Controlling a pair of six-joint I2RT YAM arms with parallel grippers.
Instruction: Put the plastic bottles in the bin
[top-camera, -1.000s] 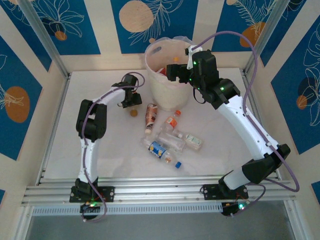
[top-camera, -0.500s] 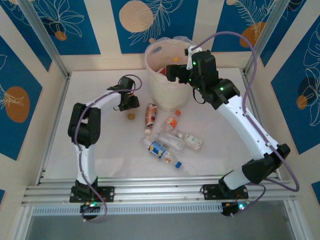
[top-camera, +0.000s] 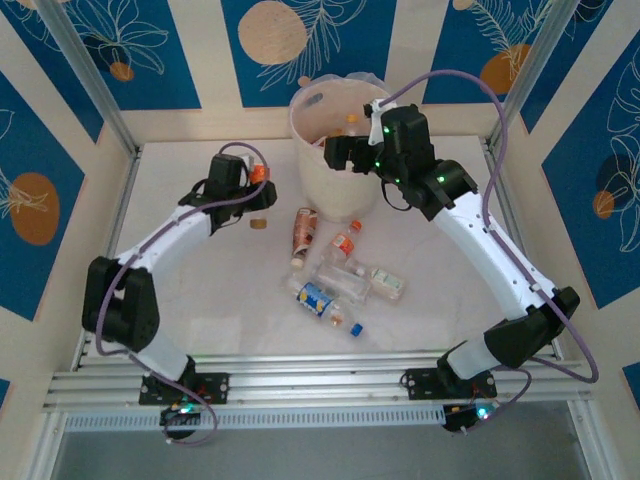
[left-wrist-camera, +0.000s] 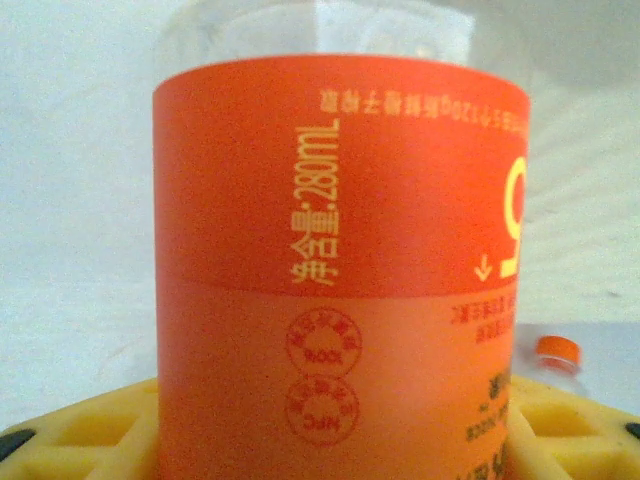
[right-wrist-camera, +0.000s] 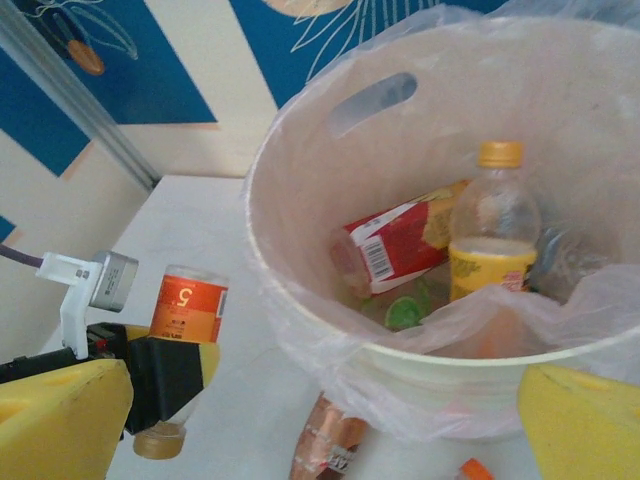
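The left hand (top-camera: 254, 186) has risen clamping an orange-label bottle (left-wrist-camera: 335, 270) (right hand (top-camera: 338, 152) wide, near the bin (right-wrist-camera: 290, 180)).

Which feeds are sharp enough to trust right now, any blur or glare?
Left wrist: the orange-label bottle is close, its print legible, the table behind washed out. Right wrist: the bin interior is evenly lit and sharp; its own yellow fingers are soft. Top external: crisp, no glare.

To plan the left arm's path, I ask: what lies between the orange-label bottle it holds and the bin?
Nothing: in the right wrist view only bare table separates the orange-label bottle, held in the left gripper, from the bin.
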